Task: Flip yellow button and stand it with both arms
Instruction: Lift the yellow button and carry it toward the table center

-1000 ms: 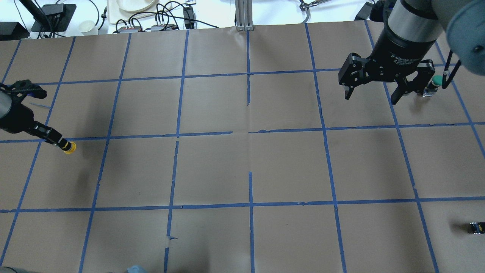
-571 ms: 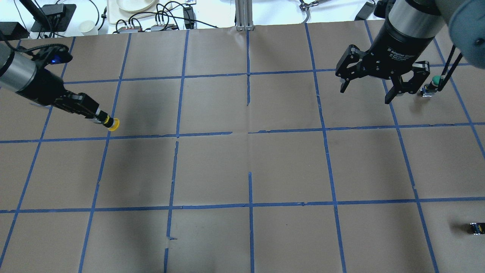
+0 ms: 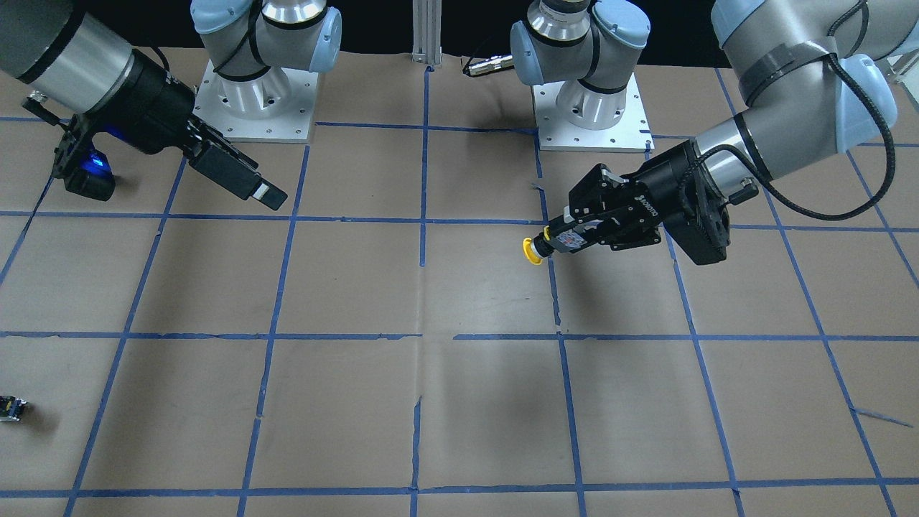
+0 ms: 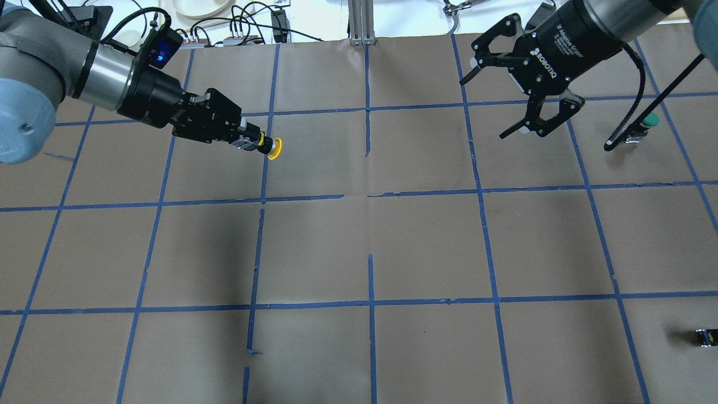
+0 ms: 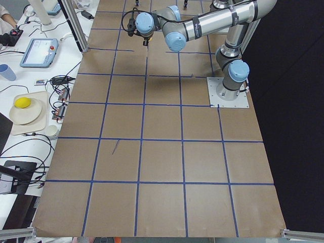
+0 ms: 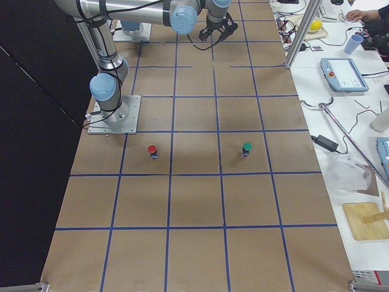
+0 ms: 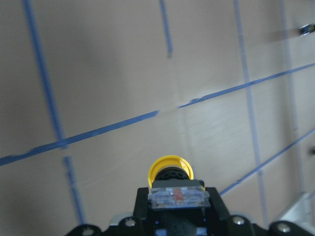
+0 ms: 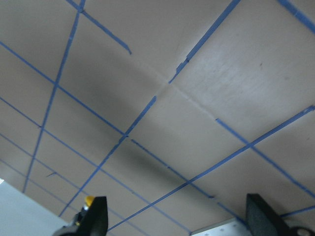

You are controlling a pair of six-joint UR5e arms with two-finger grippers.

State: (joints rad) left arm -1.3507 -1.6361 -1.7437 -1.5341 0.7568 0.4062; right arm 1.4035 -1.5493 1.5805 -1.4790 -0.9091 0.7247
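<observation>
My left gripper (image 4: 253,140) is shut on the black base of the yellow button (image 4: 274,148) and holds it sideways above the table, cap pointing toward the table's middle. The front view shows the same grip (image 3: 567,237), with the yellow cap (image 3: 532,251) sticking out past the fingers. In the left wrist view the button (image 7: 171,173) sits between the fingertips. My right gripper (image 4: 483,108) is open and empty, high over the far right of the table, jaws facing the left arm. Its fingers (image 8: 96,216) frame the right wrist view, where the button (image 8: 89,200) shows small and far off.
A green-capped button (image 4: 649,119) stands at the far right, and a red-capped one (image 6: 152,149) stands near the right arm's base. Blue tape lines grid the brown paper (image 4: 370,247).
My left arm has carried the yellow button from the table's left edge up and toward the middle. My right gripper has swung left and turned its open jaws toward the left arm.
</observation>
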